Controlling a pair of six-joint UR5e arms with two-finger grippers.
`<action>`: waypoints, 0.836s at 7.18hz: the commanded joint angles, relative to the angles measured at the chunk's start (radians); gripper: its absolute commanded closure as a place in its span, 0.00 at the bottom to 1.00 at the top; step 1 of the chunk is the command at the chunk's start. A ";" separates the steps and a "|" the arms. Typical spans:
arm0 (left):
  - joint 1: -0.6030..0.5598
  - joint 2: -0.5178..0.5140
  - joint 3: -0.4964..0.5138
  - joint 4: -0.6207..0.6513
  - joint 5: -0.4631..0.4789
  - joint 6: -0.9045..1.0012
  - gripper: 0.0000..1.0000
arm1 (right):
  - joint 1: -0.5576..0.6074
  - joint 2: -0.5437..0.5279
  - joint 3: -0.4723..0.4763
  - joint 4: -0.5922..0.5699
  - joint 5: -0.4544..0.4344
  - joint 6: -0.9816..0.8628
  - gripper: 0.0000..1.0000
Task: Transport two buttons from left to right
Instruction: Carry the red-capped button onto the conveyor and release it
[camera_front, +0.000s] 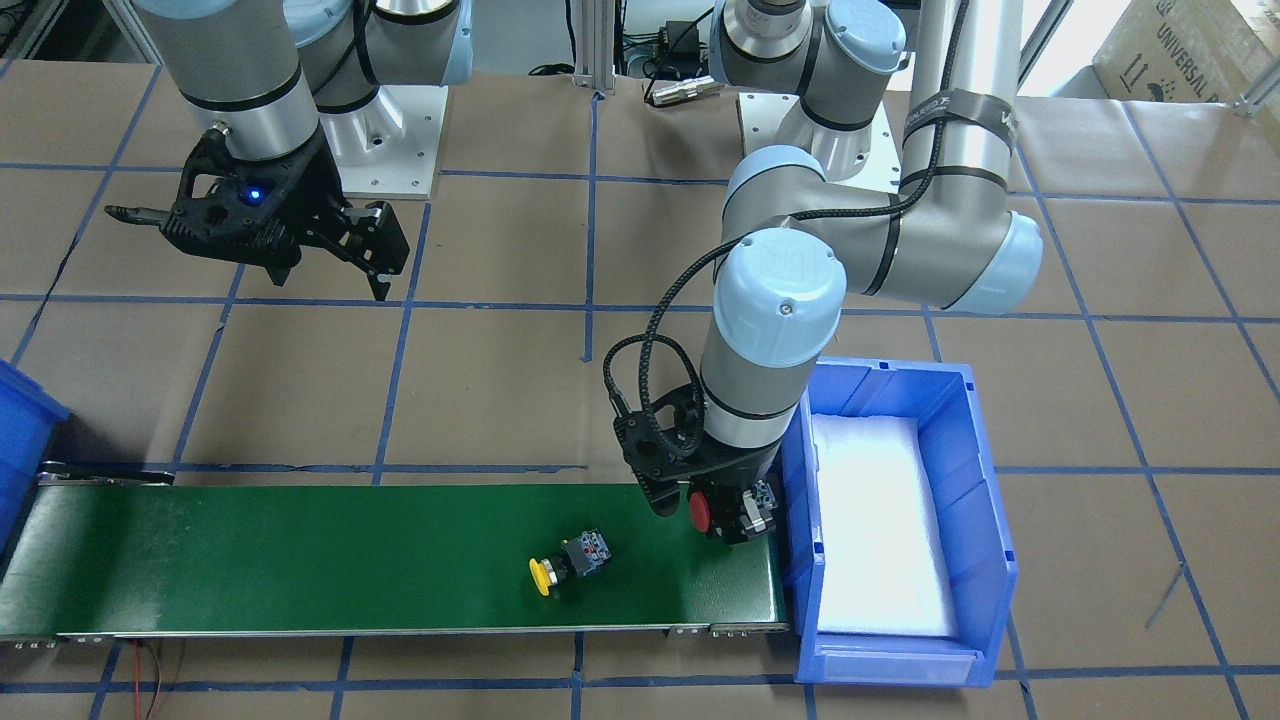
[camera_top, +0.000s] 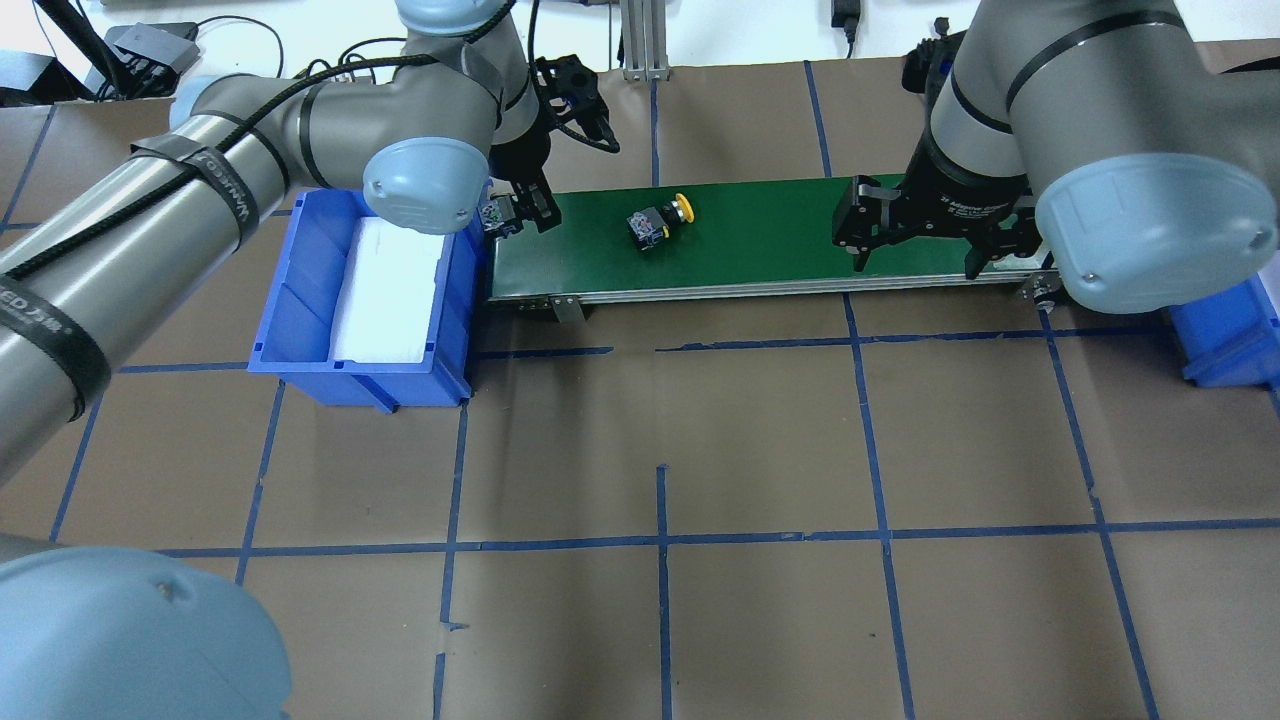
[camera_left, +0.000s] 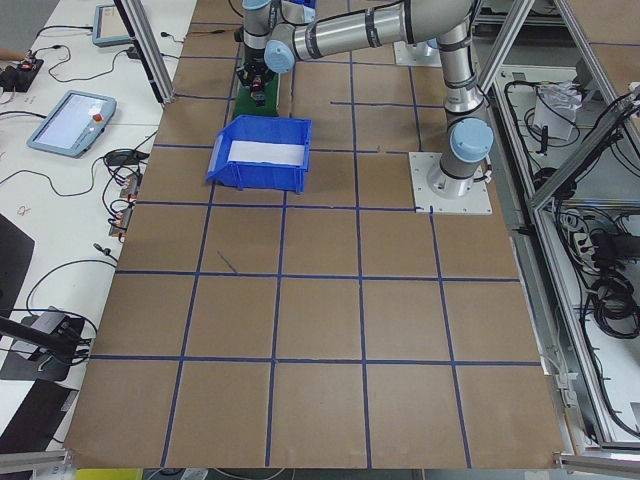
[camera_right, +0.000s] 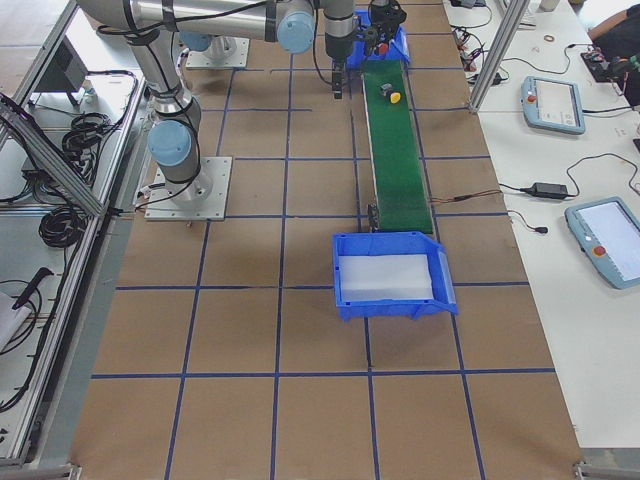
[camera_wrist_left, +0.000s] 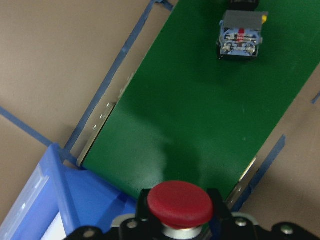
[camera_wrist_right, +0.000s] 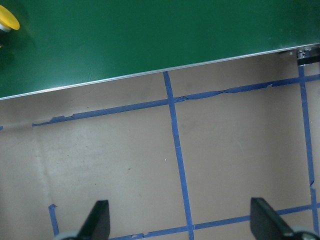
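Brown-papered counter (camera_front: 500, 400), green belt (camera_front: 300, 560) along its far edge. The left hand (camera_front: 724, 517) is closed on the red button (camera_front: 699, 511) over the belt's end beside the blue bin (camera_front: 990, 520); the yellow button (camera_front: 565, 562) lies mid-belt; the right hand (camera_top: 917, 265) hangs wide open, empty. Risk: a release here may roll the button off the end.

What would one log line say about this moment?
left pincer: shut on red button, at end of belt | yellow button: lying on belt | right pincer: open, empty
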 joint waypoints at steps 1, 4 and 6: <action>-0.017 -0.054 0.003 0.069 -0.031 0.123 0.69 | 0.000 0.000 0.000 0.000 0.000 0.000 0.00; -0.012 -0.086 0.013 0.098 -0.017 0.229 0.63 | 0.000 0.000 0.000 0.000 0.000 0.000 0.00; -0.012 -0.083 -0.006 0.098 -0.022 0.229 0.49 | 0.000 0.000 0.000 0.000 0.000 0.000 0.00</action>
